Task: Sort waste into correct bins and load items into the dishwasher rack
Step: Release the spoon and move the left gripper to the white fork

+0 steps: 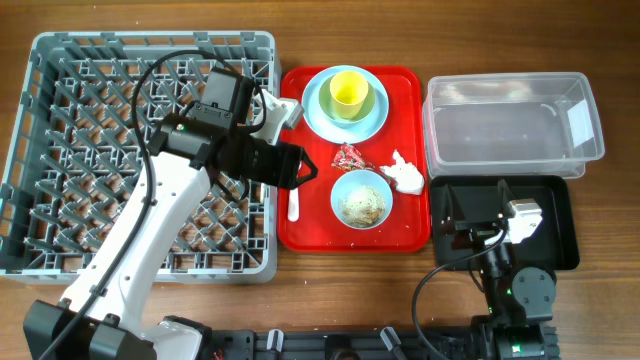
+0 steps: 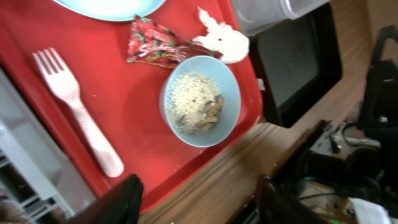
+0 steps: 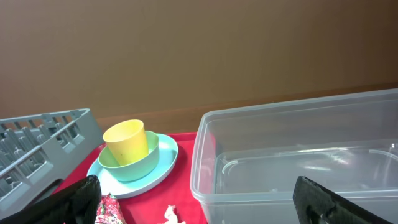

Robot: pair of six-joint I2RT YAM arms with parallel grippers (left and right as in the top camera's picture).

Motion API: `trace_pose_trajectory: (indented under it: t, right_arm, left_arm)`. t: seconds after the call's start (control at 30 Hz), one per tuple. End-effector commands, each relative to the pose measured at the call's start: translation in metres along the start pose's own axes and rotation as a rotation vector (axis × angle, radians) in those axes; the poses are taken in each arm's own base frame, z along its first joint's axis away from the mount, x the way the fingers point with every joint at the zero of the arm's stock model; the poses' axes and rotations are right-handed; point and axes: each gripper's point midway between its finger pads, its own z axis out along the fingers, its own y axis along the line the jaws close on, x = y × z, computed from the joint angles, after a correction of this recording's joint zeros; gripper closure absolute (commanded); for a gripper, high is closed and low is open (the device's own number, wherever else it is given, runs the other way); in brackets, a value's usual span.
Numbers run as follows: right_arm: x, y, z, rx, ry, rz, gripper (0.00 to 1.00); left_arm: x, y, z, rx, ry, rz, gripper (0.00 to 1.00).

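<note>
The dishwasher rack [image 1: 150, 265] was set at the worktop's left edge, with a red tray [image 1: 400, 225] laid just beside it at mid-worktop. At the tray's far end a plate [image 1: 315, 118] was seen carrying a pale bowl [image 1: 371, 100], and a yellow cup [image 1: 347, 92] was stood in that bowl. Nearer the worktop's front edge, a second bowl [image 1: 361, 200] was filled with rice scraps [image 2: 193, 102]. A red wrapper [image 1: 350, 157] and a crumpled napkin [image 1: 405, 172] were laid beside it, and a white fork [image 2: 78, 121] lay along the tray's left side. A clear tub [image 1: 505, 85] was placed at the far right corner, with a black tray [image 1: 555, 250] in front of it. The left pincer [image 2: 199, 208] was held over the red tray with its fingers apart and nothing between them. The right pincer [image 3: 205, 211] was spread wide.
</note>
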Motion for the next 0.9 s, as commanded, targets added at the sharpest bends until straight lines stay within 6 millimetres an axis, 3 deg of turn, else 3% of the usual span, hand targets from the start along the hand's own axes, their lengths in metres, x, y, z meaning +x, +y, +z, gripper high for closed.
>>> trace_pose_trajectory:
  t: [0.0,0.07,0.1,0.13,0.37,0.47,0.53,0.67,0.8,0.87]
  right_arm:
    - [-0.002,-0.001,0.000,0.006,-0.012,-0.001,0.00]
    - [-0.002,-0.001,0.000,0.006,-0.012,-0.001,0.00]
    - [-0.002,-0.001,0.000,0.006,-0.012,-0.001,0.01]
    - [-0.002,-0.001,0.000,0.006,-0.012,-0.001,0.00]
    - [-0.002,-0.001,0.000,0.006,-0.012,-0.001,0.01]
    - [-0.002,-0.001,0.000,0.006,-0.012,-0.001,0.00]
    - [-0.002,-0.001,0.000,0.006,-0.012,0.000,0.00]
    - [-0.002,-0.001,0.000,0.006,-0.012,-0.001,0.00]
    - [-0.002,-0.001,0.000,0.006,-0.012,0.000,0.00]
    - [-0.002,-0.001,0.000,0.006,-0.012,-0.001,0.00]
  left_arm:
    - [0.003,-0.012,-0.001,0.062,0.015,0.040,0.56]
    - [0.006,-0.012,-0.001,0.062,0.025,0.033,0.74]
    - [0.006,-0.012,-0.001,0.062,0.027,0.031,0.91]
    - [0.007,-0.012,-0.001,0.061,0.030,0.029,0.96]
    - [0.007,-0.012,-0.001,0.061,0.030,0.029,0.96]
    - [0.007,-0.012,-0.001,0.061,0.030,0.025,0.72]
    - [0.007,-0.012,-0.001,0.061,0.030,0.025,0.66]
    - [0.007,-0.013,0.000,0.061,0.032,-0.005,0.66]
    - [0.009,-0.020,0.005,0.057,0.045,-0.004,0.72]
    - [0.009,-0.015,0.010,-0.014,0.046,-0.041,0.73]
